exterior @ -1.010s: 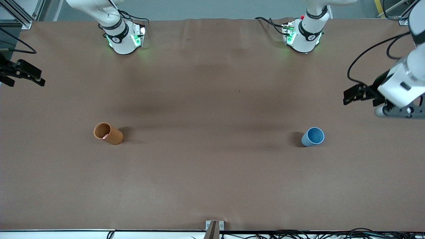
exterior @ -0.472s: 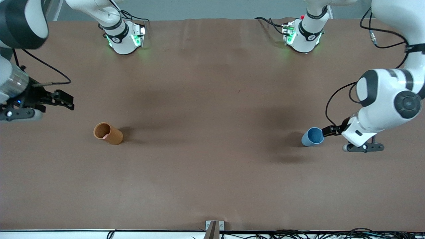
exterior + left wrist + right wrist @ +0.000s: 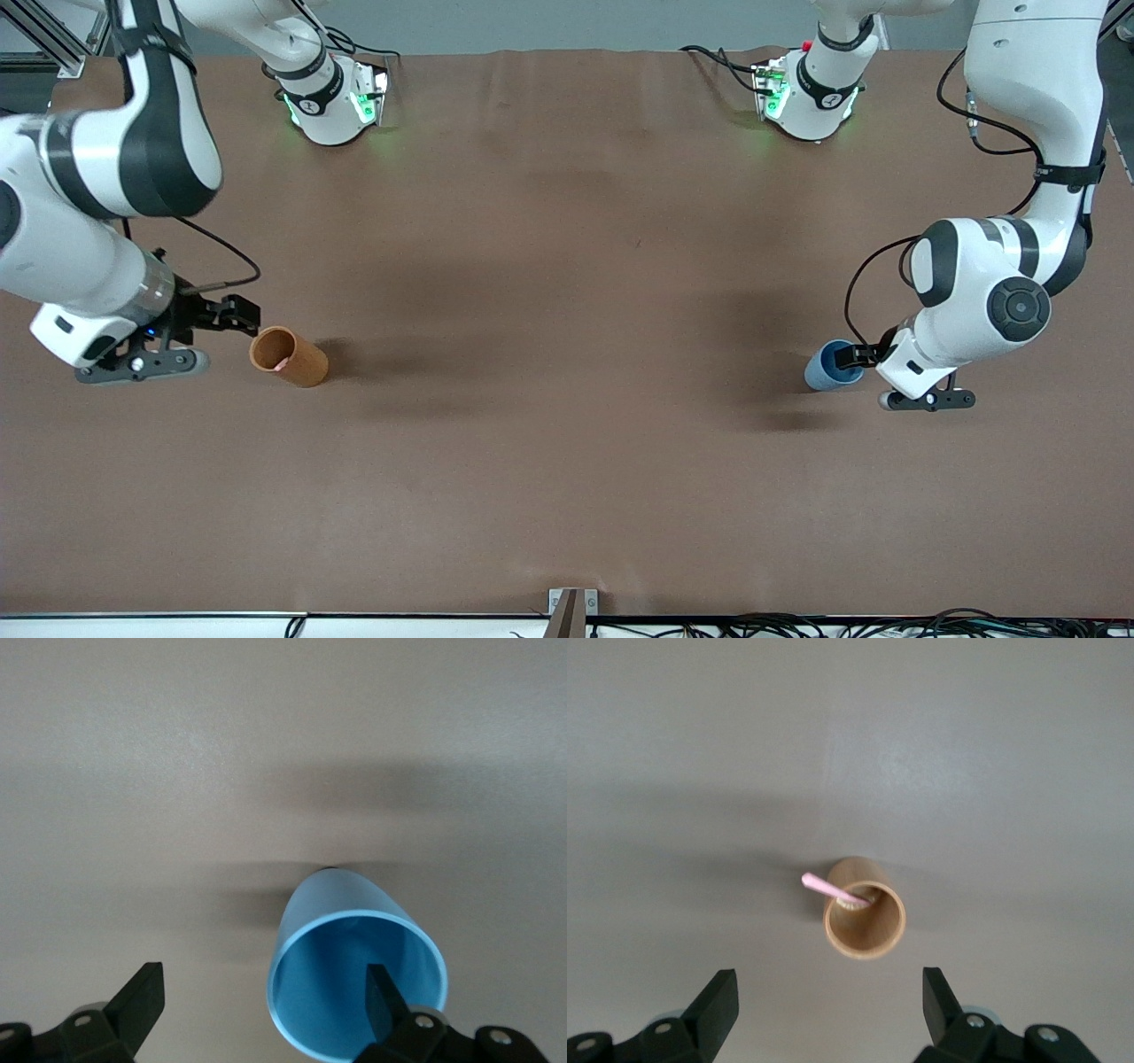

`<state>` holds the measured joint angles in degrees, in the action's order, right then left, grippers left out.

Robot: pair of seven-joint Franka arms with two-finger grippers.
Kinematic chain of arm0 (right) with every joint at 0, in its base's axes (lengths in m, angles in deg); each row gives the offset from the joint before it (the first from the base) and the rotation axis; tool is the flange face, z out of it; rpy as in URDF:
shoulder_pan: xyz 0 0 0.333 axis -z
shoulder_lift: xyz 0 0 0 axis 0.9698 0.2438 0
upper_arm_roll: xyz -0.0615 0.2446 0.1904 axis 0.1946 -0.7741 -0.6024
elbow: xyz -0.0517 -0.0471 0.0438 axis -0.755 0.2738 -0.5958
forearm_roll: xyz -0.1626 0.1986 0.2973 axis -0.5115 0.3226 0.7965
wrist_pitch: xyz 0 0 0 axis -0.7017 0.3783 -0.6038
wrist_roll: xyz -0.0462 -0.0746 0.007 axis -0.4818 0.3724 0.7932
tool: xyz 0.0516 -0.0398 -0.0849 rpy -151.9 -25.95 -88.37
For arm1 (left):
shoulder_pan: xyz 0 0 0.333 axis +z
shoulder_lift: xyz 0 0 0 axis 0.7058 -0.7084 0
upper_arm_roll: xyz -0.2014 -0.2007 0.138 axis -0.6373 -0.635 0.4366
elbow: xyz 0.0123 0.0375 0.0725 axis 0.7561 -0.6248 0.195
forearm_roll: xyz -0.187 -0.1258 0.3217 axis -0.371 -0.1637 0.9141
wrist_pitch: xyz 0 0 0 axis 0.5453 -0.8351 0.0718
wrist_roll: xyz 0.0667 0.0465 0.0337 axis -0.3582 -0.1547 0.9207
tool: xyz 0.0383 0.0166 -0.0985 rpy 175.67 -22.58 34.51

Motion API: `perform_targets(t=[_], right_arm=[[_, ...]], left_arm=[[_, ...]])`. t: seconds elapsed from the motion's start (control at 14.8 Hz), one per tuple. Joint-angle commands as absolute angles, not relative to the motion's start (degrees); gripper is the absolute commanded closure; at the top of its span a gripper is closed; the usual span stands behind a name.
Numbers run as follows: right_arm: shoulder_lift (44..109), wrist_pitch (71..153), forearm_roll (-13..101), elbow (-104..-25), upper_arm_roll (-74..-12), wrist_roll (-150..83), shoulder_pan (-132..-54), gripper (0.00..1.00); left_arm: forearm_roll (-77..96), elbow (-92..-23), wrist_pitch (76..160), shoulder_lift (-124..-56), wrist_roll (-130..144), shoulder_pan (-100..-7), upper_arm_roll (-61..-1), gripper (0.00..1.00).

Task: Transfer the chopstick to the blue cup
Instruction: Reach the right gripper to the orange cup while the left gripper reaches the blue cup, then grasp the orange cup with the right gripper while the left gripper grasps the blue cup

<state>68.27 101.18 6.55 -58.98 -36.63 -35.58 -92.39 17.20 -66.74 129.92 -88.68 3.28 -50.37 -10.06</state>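
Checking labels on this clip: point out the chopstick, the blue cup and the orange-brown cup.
chopstick (image 3: 822,885): right wrist view, on its pink shaft sticking out over the rim.
blue cup (image 3: 330,901): left wrist view, on its outer wall.
orange-brown cup (image 3: 303,363): front view, on its side wall.

Bare table (image 3: 567,354) between orange cup (image 3: 289,356), blue cup (image 3: 829,367)

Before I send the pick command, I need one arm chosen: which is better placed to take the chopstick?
Right. The right gripper hangs open beside the orange-brown cup, where the chopstick leans out over the rim. The left gripper is open at the blue cup, toward the left arm's end.
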Motion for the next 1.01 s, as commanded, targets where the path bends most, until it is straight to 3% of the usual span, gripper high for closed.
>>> perform_targets(t=[0.0, 0.4, 0.47, 0.54, 0.61, 0.94], right_arm=[[70.9, 104.0, 6.7, -59.8, -36.3, -35.3, -92.5, 0.13], [75.0, 107.0, 6.7, -59.8, -36.3, -35.3, -92.7, 0.22], [75.3, 107.2, 6.7, -59.8, -36.3, -35.3, -92.8, 0.24], [75.7, 107.3, 6.7, -59.8, -36.2, -35.4, -92.8, 0.24], [75.9, 107.6, 6.7, -59.8, -36.3, -35.4, -92.7, 0.26], [77.2, 108.6, 6.7, -59.8, -36.3, -35.4, -92.8, 0.38]], left_arm=[[16.3, -66.9, 132.3, -89.5, 2.3, -50.2, -10.1, 0.03], [16.3, -67.6, 132.8, -90.0, 2.3, -50.3, -10.4, 0.41], [16.3, -67.5, 132.8, -90.0, 2.3, -50.4, -10.5, 0.6], [16.5, -67.5, 132.9, -90.1, 2.1, -50.7, -10.4, 0.89], [16.6, -66.9, 132.9, -90.4, 1.9, -51.2, -10.5, 0.97], [17.1, -65.4, 132.4, -90.6, 1.4, -51.2, -10.7, 1.0]])
